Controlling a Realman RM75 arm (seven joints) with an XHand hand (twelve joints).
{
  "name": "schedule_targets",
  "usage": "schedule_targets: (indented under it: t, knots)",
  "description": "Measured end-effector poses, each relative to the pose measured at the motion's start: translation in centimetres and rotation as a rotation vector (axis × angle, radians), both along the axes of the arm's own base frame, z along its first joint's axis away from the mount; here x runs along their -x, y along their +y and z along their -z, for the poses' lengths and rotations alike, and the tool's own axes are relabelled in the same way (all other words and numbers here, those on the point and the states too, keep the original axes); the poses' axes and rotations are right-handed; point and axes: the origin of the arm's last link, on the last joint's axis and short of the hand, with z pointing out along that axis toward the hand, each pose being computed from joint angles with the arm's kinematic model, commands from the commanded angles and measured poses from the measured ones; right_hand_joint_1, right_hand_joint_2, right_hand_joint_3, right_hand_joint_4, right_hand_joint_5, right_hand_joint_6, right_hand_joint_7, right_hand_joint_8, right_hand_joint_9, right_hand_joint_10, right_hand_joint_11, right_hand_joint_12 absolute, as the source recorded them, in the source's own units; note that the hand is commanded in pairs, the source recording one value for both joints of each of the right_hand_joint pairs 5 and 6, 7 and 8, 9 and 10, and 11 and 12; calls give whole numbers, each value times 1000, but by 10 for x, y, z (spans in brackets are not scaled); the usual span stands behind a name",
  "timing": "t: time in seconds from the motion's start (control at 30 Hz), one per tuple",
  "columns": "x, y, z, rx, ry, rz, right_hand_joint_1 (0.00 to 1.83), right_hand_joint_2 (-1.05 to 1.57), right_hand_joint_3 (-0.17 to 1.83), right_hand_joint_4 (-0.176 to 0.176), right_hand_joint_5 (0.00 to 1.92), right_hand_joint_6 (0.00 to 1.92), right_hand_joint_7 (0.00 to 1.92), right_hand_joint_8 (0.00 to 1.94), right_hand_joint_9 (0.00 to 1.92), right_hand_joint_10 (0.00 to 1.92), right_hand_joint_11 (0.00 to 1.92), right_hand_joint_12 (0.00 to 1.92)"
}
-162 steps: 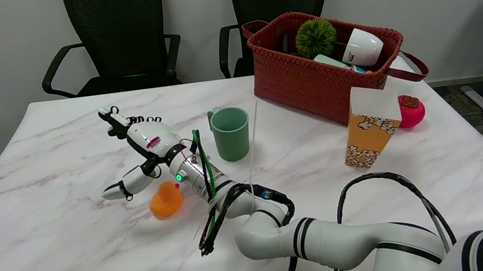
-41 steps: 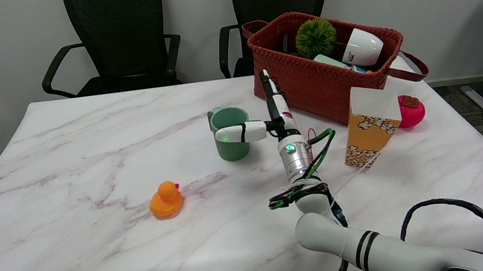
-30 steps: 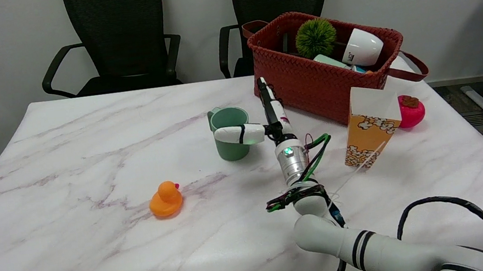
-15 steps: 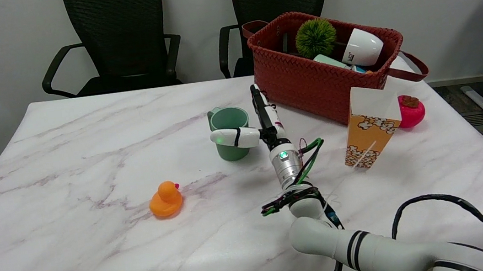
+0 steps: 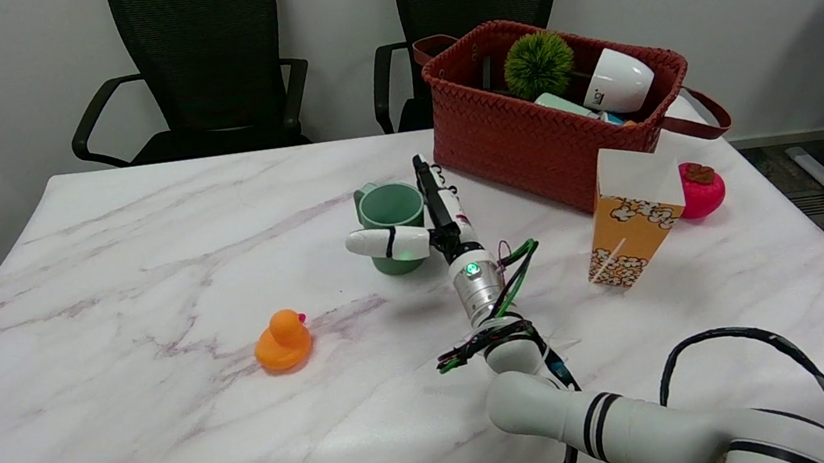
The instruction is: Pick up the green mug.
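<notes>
The green mug (image 5: 392, 220) stands upright on the bench (image 5: 154, 310), between the robot hand's (image 5: 433, 222) spread thumb and straight fingers. The robot hand is wide open, holding nothing; whether it touches the mug is unclear.

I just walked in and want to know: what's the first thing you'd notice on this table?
Probably the robot's right hand in the middle of the table, spread open right beside the green mug. After that, the orange rubber duck alone toward the near left, and the red basket full of things at the far right, with a popcorn box in front.
</notes>
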Motion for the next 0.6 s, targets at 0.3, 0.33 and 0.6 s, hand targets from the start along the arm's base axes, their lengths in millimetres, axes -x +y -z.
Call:
schedule_targets:
  t: [0.3,0.33,0.6]
  knots:
    - [3,-2,4,-13,-2,14,1189,331,321,0,0,0,0,0,0,0,0,0]
    - [3,-2,4,-14,-3,16,1191,336,333,0,0,0,0,0,0,0,0,0]
    - [4,-2,5,-18,-5,22,1196,375,379,0,0,0,0,0,65,65,0,0]
